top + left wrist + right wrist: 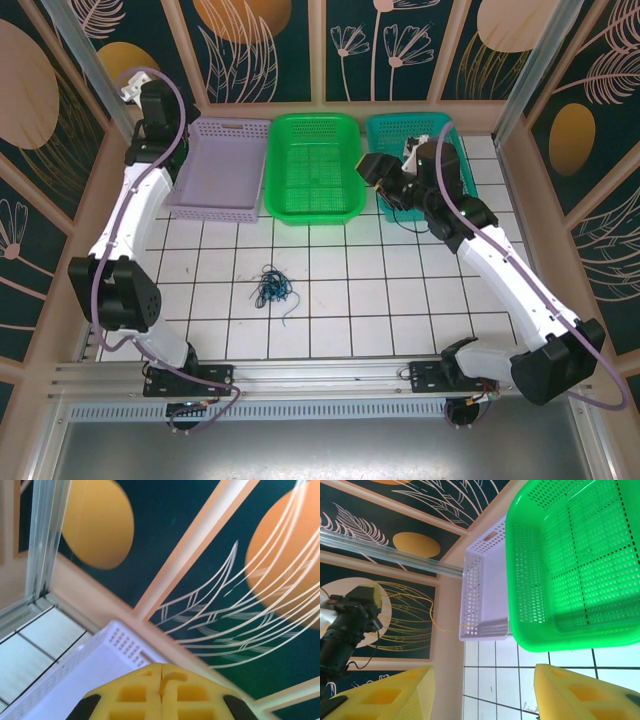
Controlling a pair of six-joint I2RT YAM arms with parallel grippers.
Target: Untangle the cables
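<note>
1. Right gripper (pixel 485 700): jaws apart, empty, beside green basket (pixel 310 216).
2. Left gripper (pixel 161 692): closed on a thin yellow cable, up by purple basket (pixel 210 210).
3. Cables (pixel 272 287): small knot on table (pixel 400 290), well apart from both grippers.
4. Likely light, limp, snag-prone; take a loose outer strand.

Cables (pixel 271 287): small knotted clump, dark blue, green, black strands, flat on tabletop (pixel 400 300), well apart from left tool (pixel 161 672) and right tool (pixel 372 168), base-side of both.
</note>
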